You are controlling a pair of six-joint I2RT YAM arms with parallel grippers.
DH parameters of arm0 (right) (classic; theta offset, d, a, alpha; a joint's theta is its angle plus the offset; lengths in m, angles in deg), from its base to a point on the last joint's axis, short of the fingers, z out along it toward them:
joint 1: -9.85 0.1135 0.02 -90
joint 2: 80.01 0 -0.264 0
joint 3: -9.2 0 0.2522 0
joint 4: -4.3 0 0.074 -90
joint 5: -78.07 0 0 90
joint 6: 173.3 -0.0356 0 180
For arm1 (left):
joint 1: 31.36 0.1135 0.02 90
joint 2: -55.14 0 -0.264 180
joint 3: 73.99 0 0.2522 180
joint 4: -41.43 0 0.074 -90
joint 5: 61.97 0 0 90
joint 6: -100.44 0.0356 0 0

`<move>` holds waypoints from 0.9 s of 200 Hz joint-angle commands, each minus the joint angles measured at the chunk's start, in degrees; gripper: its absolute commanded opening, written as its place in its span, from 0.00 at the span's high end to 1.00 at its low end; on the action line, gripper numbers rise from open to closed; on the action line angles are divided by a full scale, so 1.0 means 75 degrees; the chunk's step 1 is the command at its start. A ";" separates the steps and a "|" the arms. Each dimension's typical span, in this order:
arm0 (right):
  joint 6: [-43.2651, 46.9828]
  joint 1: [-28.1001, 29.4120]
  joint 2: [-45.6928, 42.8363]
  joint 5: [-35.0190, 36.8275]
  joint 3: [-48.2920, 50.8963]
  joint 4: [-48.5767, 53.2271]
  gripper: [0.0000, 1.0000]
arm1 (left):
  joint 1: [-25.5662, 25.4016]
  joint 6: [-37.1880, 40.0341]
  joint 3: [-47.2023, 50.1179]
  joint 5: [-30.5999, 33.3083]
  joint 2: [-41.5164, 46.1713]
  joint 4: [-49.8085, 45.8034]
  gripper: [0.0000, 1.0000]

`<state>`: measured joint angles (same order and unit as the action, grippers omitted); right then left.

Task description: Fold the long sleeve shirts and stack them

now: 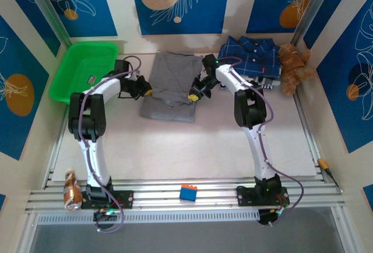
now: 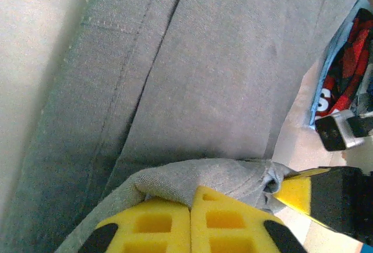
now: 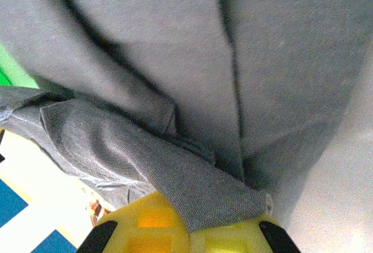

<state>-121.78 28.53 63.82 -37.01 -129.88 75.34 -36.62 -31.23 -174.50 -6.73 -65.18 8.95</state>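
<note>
The left gripper's (image 2: 191, 206) yellow pads met flush along their seam, closed on a rumpled fold of the grey shirt (image 2: 221, 78) that bunched over their tips. The right gripper (image 3: 195, 229) was likewise closed, a narrow flap of the same grey cloth running down between its yellow pads and creasing where it entered them. Beyond each pair of jaws the shirt spread out smooth, with long stitched seams running away from the fingers. In the left wrist view the other gripper's yellow pad and black finger stood just to the right, beside the same bunched fold. From above, the two grippers faced each other across the garment — the left one at its left edge, the right one at its right edge, both about halfway along its length. The grey shirt lay on the white table (image 1: 175, 148), in the far middle, narrowed to a long panel. The plaid shirt (image 1: 250, 55) sat folded at the far right corner, apart from the grey one, with a brown teddy bear (image 1: 293, 66) touching its right side. A green tray (image 1: 81, 60) lay at the far left. At the near rail stood a blue block (image 1: 188, 192) between the arm bases, and a bottle (image 1: 71, 190) lay at the left end.
</note>
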 commanded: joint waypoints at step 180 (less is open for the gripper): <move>-0.0499 0.0134 -0.3041 0.0960 0.2315 -0.1219 0.58 | -0.0401 -0.0323 0.2469 0.1071 0.4108 -0.0465 0.34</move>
<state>-127.47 27.89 40.20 -31.41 -117.13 64.34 -35.90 -33.64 -162.52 -1.22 -36.39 6.41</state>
